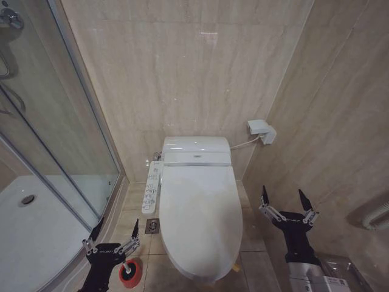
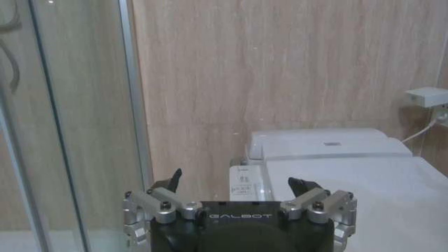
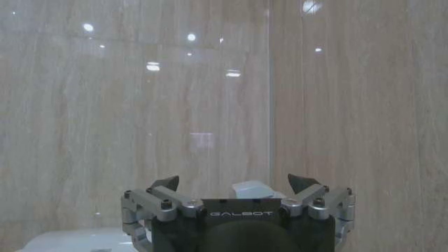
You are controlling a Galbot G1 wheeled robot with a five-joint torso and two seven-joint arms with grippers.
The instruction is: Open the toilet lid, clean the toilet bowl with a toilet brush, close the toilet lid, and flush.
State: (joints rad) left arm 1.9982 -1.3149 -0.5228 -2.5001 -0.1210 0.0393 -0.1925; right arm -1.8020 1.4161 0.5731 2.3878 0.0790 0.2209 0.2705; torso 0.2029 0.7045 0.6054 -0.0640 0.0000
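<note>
GALBOT lettering marks both spread end effectors, left (image 1: 115,226) and right (image 1: 284,196), flanking closed toilet lid (image 1: 200,213).

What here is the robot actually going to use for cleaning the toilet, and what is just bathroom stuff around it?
For the job:
- toilet lid, shut over the bowl
- left gripper, open, near the red brush holder
- right gripper, open, beside the toilet

Just around:
- side control panel
- glass shower screen
- floor drain
- wall box
</note>
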